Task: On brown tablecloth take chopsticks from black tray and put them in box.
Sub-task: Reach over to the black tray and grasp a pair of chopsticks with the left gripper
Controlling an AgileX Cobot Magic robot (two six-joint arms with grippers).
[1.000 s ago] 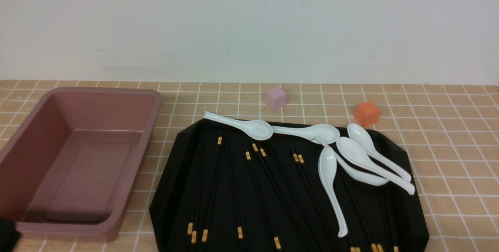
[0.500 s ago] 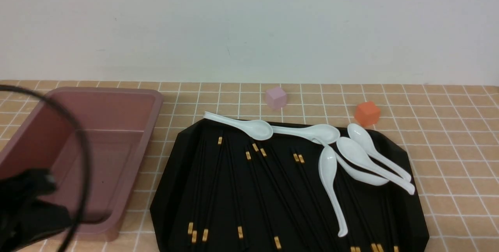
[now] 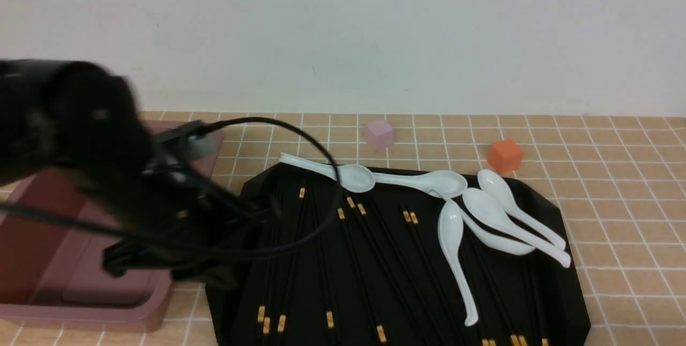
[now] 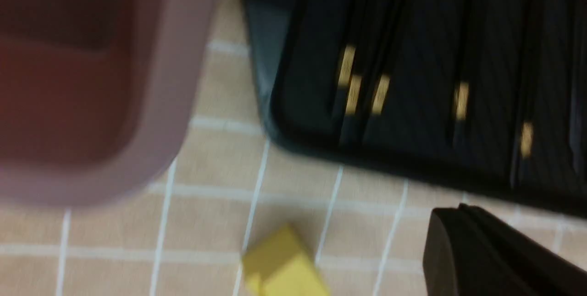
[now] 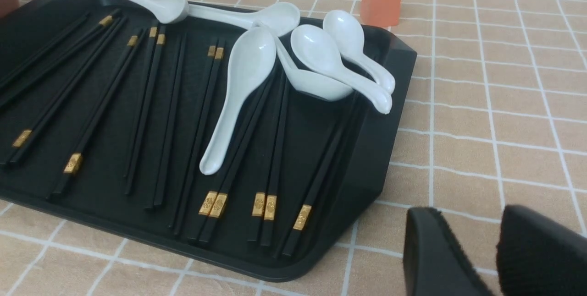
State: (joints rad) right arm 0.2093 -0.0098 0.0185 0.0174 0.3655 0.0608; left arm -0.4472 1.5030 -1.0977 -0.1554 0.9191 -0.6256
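Several black chopsticks [image 3: 321, 260] with gold bands lie lengthwise on the black tray [image 3: 560, 303], on the brown tablecloth [image 3: 616, 201]. Left of the tray stands the pink-brown box [image 3: 107, 322]. My left arm [image 3: 107, 174] is a blurred black mass over the box and the tray's left edge. In the left wrist view my left gripper [image 4: 458, 216] is shut and holds nothing, above cloth near the tray's rim [image 4: 275, 117], the chopsticks [image 4: 412, 57] and the box [image 4: 174, 80]. My right gripper [image 5: 472, 222] is open over bare cloth beside the tray [image 5: 385, 103] and chopsticks [image 5: 151, 103].
Several white spoons [image 3: 482, 212] lie across the tray's far right part, shown also in the right wrist view [image 5: 247, 67]. A pink cube [image 3: 379, 134] and an orange cube [image 3: 504, 156] sit behind the tray. A yellow block [image 4: 284, 268] lies on the cloth near the box.
My left arm has swung up from the lower left corner and now reaches across the box to the tray's left edge. Chopsticks, spoons and cubes have not moved.
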